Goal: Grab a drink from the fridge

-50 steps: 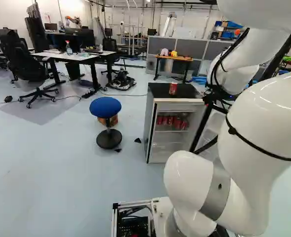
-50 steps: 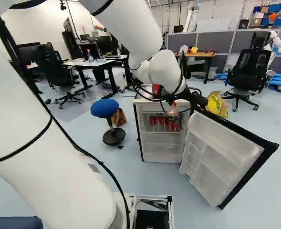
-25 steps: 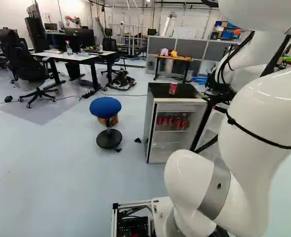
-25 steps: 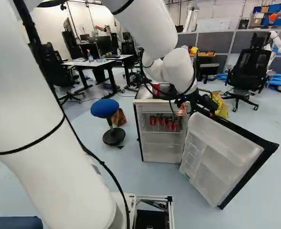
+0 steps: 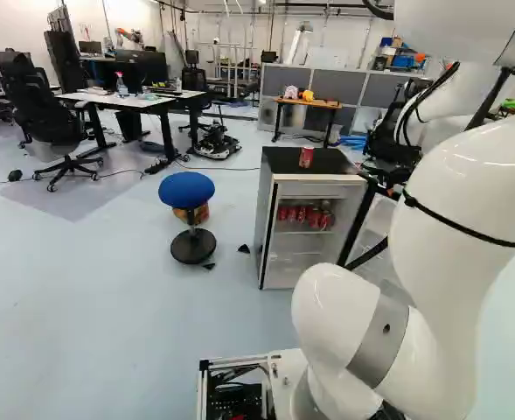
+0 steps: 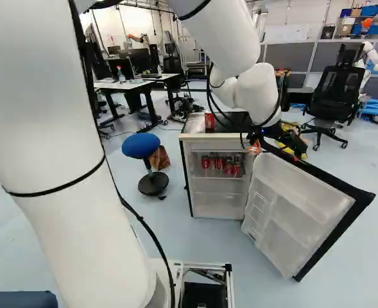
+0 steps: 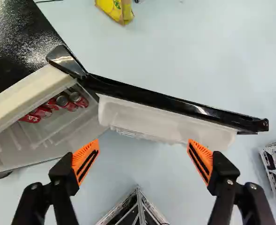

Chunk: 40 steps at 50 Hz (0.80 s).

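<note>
The gripper (image 7: 143,161) stands wide and empty beside the fridge (image 6: 201,136); red cans (image 6: 219,163) sit inside on its upper shelf. Each (likely slick, thin-walled, hefty if full) should suit a gentle mid-body squeeze.

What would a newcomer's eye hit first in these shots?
The big white arm, filling the left of the right base view and reaching toward the fridge. Next, the fridge door swung wide open, with red cans on the upper shelf and another red can on the black top. In the wrist view, the gripper stands open, orange pads wide apart, the door ahead.
</note>
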Motion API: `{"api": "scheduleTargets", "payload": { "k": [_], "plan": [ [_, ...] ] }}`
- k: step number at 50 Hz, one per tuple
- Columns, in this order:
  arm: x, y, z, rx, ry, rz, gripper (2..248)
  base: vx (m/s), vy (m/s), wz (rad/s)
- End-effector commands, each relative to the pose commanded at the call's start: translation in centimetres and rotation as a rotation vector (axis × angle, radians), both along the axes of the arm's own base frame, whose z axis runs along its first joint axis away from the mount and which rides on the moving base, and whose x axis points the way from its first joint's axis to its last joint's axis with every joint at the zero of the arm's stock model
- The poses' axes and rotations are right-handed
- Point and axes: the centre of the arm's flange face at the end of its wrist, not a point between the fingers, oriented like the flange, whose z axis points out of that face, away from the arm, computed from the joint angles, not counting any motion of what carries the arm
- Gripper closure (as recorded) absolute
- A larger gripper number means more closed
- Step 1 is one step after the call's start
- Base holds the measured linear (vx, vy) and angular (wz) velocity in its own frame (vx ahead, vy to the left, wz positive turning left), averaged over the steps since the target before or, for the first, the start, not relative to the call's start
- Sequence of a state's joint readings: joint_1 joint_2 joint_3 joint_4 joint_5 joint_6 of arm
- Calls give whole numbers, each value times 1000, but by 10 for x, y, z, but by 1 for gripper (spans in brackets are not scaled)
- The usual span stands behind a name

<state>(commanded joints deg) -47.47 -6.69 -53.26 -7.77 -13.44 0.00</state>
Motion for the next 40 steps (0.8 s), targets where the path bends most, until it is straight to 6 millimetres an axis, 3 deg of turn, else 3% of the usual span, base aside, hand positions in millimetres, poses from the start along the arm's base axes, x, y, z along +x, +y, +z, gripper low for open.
{"api": "scheduleTargets", "payload": {
  "k": [40],
  "plan": [
    [23, -71, -5, 78, -18, -126, 3, 0, 0, 0]
  ]
}}
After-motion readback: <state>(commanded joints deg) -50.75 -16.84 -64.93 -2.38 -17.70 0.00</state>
